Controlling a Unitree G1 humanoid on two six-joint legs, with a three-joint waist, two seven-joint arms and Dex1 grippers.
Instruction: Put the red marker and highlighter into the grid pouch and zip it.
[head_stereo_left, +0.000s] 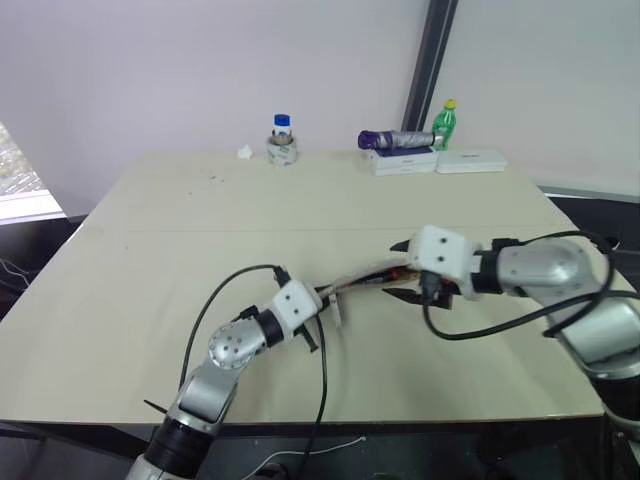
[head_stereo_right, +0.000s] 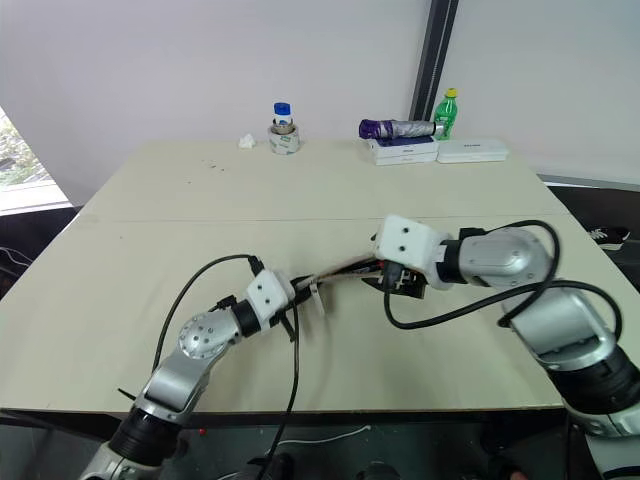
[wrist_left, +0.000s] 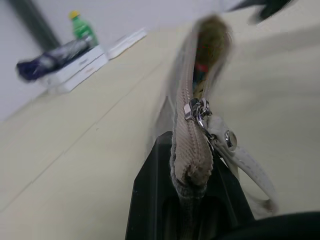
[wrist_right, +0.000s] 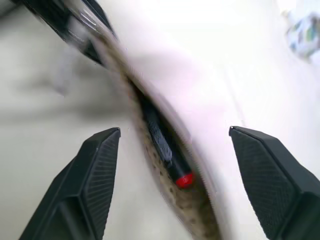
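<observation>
A: Where's the pouch (head_stereo_left: 355, 278) sitting?

B: It's hanging above the table (head_stereo_left: 180, 240), edge-up between the two arms, near the front middle. The left gripper (wrist_left: 192, 187) is pinching its near end, fingers fully closed on the fabric right by the zipper end.

A: Zipper?

B: It's standing open along most of the top. The pull tab (wrist_left: 197, 111) is sitting close to the left gripper, with a white strap (wrist_left: 245, 160) dangling beside it.

A: Right gripper (wrist_right: 172, 150)?

B: Its jaws are standing wide apart, holding nothing. It's hovering right over the open mouth at the pouch's far end, one finger on each side, not touching the fabric as far as I can tell.

A: Marker?

B: The marker (wrist_right: 172, 160) is lying inside the pouch, lengthwise along the opening, red tip showing toward the right gripper.

A: Highlighter?

B: Can't tell. Nothing yellow is showing in the opening.

A: Anything else around?

B: At the far edge: a small jar (head_stereo_left: 282, 128) on a tape roll (head_stereo_left: 283, 150), a green bottle (head_stereo_left: 444, 124), a folded umbrella (head_stereo_left: 398, 140) on white boxes (head_stereo_left: 402, 160).
</observation>
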